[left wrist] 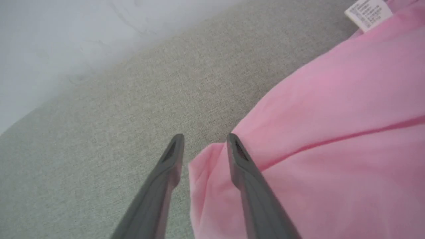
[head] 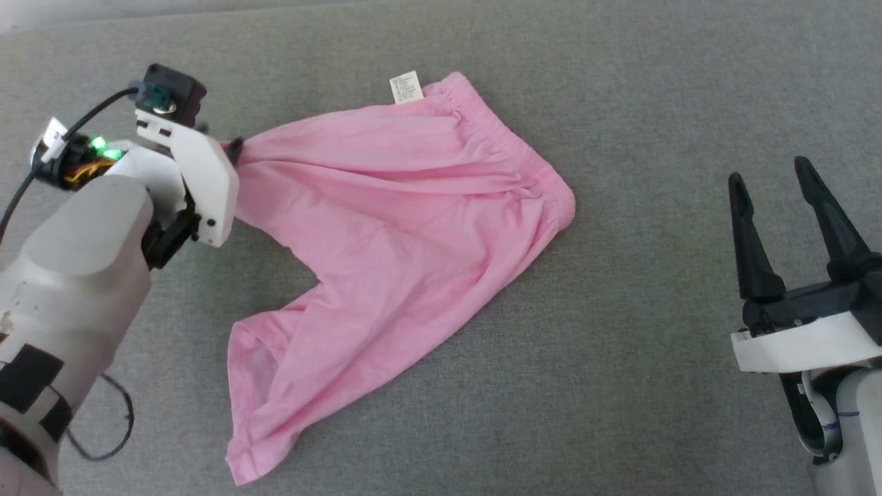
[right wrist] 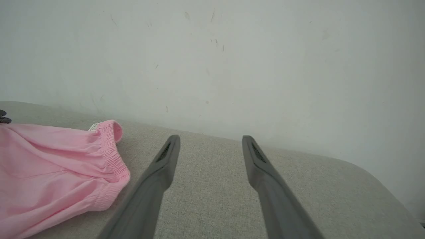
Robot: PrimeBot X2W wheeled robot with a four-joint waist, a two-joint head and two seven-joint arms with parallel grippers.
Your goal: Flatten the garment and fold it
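Two grippers, one job in hand: we judge it to be the flattening, since the garment (head: 406,234) lies rumpled across the middle of the head view on the grey cloth surface (head: 654,83). Its waistband (head: 524,148) is toward the upper right, one leg trails to the lower left, and the white label (head: 405,87) is at the top. Our left gripper (left wrist: 204,141) is at the other leg's corner, upper left. In the left wrist view its fingers stand parted, with the pink hem lying between them, not pinched. Our right gripper (head: 770,171) stands wide open at the lower right, well apart from the cloth. To do this well, we would close on the hem's very edge, taking both layers. Then we would draw it low over the surface toward the frame's left while the right gripper pins the waistband, so the whole piece does not slide.
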